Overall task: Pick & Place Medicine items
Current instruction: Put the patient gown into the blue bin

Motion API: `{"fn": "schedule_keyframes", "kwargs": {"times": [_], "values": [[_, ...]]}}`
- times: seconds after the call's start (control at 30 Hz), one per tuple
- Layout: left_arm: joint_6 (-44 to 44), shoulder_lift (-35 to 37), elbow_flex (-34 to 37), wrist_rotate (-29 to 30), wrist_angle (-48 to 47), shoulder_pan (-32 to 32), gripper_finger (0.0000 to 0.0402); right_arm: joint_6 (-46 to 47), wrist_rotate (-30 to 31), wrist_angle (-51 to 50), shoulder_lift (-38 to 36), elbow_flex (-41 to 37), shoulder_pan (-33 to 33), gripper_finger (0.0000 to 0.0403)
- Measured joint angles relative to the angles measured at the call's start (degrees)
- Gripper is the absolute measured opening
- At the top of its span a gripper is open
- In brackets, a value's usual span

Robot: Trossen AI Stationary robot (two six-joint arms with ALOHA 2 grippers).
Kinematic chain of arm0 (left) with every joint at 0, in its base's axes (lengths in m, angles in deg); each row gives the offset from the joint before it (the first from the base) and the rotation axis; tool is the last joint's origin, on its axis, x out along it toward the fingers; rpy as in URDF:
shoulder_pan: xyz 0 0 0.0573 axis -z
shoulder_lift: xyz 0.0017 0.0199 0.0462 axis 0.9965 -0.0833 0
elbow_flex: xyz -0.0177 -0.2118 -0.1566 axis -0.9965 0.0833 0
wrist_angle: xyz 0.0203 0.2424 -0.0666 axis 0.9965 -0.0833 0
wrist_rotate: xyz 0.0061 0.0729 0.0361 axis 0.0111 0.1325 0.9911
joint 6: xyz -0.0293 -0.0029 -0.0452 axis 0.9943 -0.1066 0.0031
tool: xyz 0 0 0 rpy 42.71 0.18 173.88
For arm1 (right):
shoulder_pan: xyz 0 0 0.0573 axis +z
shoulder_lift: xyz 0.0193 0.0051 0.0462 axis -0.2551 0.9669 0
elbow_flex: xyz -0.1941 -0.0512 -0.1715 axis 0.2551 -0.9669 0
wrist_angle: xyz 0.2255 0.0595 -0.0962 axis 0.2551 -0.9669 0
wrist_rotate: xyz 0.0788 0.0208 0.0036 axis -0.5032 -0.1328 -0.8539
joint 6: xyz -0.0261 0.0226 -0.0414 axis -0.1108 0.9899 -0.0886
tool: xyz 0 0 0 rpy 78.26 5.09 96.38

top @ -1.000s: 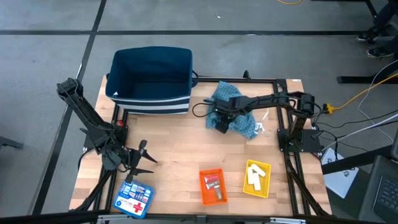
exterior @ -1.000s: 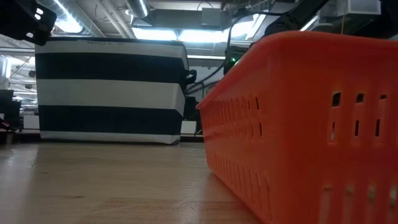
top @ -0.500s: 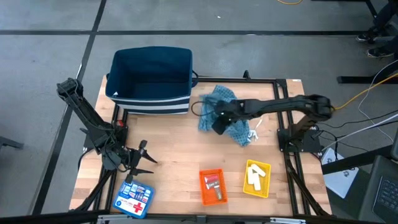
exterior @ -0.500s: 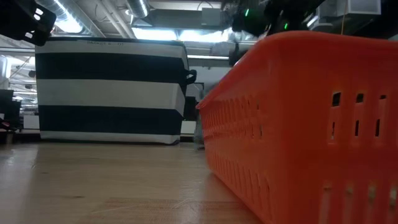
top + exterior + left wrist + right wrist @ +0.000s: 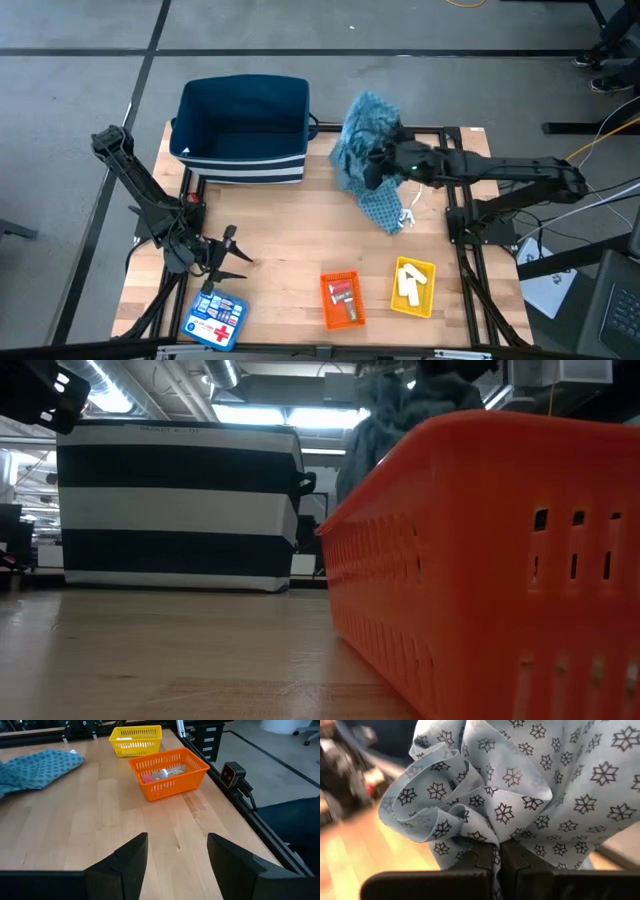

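Trays sit along the near edge of the table [image 5: 280, 240]: an orange tray [image 5: 342, 299] holding a few small red and greyish packets [image 5: 342, 295], and just to its right a yellow tray [image 5: 413, 286] with white sticks [image 5: 408, 283] lying in it. In the low view the orange tray's slotted wall fills the right half of the picture. At the near left corner lies a flat blue box with a red cross [image 5: 215, 320]. Just above it the left gripper [image 5: 238, 259] hovers over bare wood with its fingers [image 5: 125, 857] spread apart and nothing between them; its wrist view looks across the table at both trays.

Farther back, over the middle right of the table, the right gripper [image 5: 374, 165] is clenched on a blue patterned cloth [image 5: 365, 155]. Its wrist view shows the two fingers pressed together on a bunched fold of the star-printed fabric. The cloth hangs from the gripper, its upper part lifted above the table and its lower corner trailing toward the wood beside a small white item [image 5: 407, 214].

At the far left stands a dark blue bin [image 5: 242, 128] with white stripes on its side.
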Motion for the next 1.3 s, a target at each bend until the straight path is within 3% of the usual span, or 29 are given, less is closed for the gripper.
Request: {"fn": "schedule_keyframes", "kwargs": {"times": [0.37,0.67,0.8,1.07,1.3], "values": [[-1.6,0.0,0.0,0.0,1.3,0.0,0.0200,-13.1,0.7,24.9,-2.4,0.1,-2.2,0.0005],[-1.9,0.0,0.0,0.0,1.4,0.0,0.0200,-23.7,-6.7,46.6,-2.4,0.2,-4.7,0.0005],[-2.1,0.0,0.0,0.0,1.4,0.0,0.0200,-28.2,-6.9,49.3,-1.3,3.3,-4.7,0.0005],[-2.1,0.0,0.0,0.1,1.4,0.0,0.0200,-34.6,-14.0,50.7,10.8,18.7,-4.8,0.0005],[-2.1,0.0,0.0,0.1,1.3,0.0,0.0200,-35.6,-20.8,39.4,28.8,44.3,-7.7,0.0005]]}}
